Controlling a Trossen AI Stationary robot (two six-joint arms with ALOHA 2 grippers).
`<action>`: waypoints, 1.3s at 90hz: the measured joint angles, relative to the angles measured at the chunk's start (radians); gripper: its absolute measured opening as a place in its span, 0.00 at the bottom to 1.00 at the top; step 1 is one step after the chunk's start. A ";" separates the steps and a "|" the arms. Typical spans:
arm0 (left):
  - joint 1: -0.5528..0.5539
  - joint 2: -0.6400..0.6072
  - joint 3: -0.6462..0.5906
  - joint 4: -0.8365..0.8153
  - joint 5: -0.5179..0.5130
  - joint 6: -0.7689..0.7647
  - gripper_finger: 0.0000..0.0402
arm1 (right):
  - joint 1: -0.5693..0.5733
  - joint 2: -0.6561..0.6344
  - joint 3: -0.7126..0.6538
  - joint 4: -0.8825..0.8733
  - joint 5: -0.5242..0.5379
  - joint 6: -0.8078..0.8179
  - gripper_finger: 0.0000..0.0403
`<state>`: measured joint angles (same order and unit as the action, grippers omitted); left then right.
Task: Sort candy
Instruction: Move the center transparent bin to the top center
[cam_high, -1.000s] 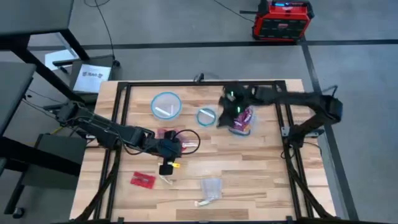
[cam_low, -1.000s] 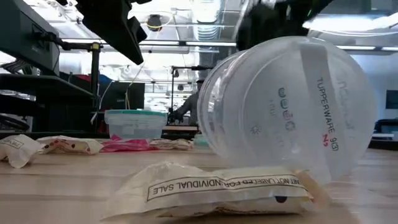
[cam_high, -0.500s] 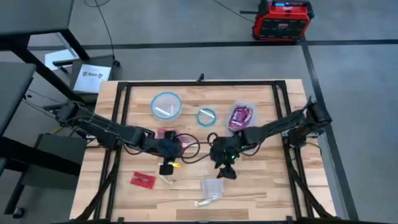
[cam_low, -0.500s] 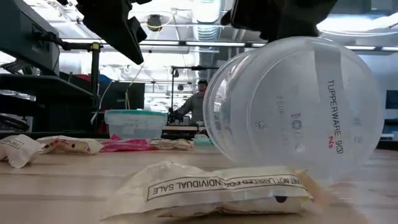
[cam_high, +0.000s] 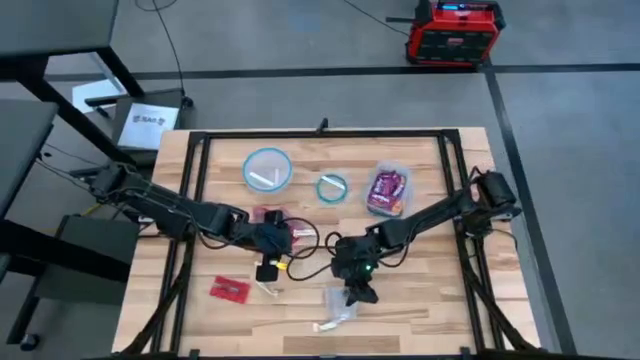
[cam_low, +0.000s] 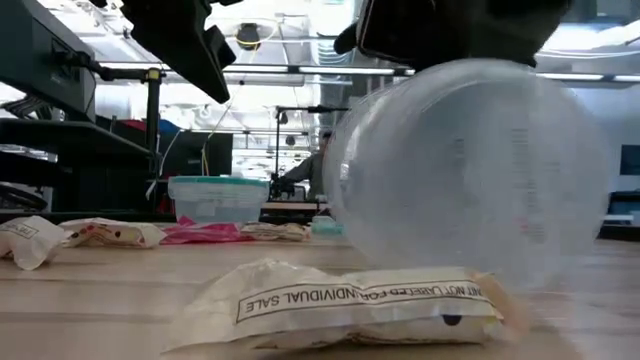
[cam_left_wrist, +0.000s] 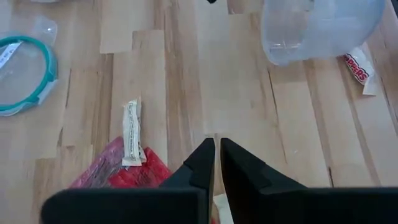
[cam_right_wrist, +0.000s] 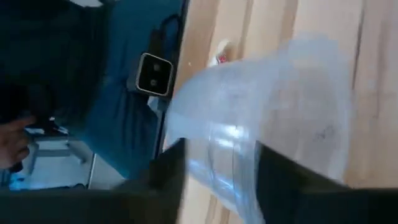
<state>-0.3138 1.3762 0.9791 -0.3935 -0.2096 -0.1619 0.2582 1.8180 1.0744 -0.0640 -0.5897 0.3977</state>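
Risk sat with the right gripper (cam_high: 356, 290). Its fingers (cam_right_wrist: 169, 177) were clamped on the wall of a clear round plastic container (cam_low: 470, 170), which hung tipped on its side with its lower edge close to the wooden worktop (cam_high: 420, 300). We judged the smooth, curved wall an insecure hold. A slight twist could let the tub roll out between the fingers and drop. Beside the tub, in front of it in the low view, lay a cream printed candy packet (cam_low: 350, 300). If the tub came down or swept sideways, it could push that packet across the worktop or trap it underneath.

That packet lay flat. Its long axis ran across the low view, roughly square to the tub's open mouth, and one crimped end reached just past the tub's lower edge.

The left gripper (cam_left_wrist: 216, 155) hovered with its fingers pressed almost together, and we saw nothing between the tips. Ahead of them and a little to one side lay a thin cream candy stick (cam_left_wrist: 131, 132). Its long axis pointed away from the fingertips, and its near end rested on a flat red candy packet (cam_left_wrist: 118, 171). With so narrow a gap, a descent there would probably knock the stick rather than straddle it.
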 joint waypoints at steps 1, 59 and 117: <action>0.000 0.000 0.000 0.000 0.000 0.000 0.03 | -0.001 -0.004 0.000 -0.008 0.006 -0.013 0.10; -0.055 -0.090 0.020 -0.123 -0.085 -0.043 0.03 | -0.488 -0.015 0.389 -0.743 0.624 -0.613 0.00; -0.078 -0.233 0.021 -0.225 -0.121 -0.079 0.03 | -0.503 0.249 0.559 -0.860 0.528 -0.516 0.15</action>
<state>-0.3920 1.1435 0.9997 -0.6189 -0.3302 -0.2405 -0.2443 2.0673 1.6335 -0.9242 -0.0614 -0.1179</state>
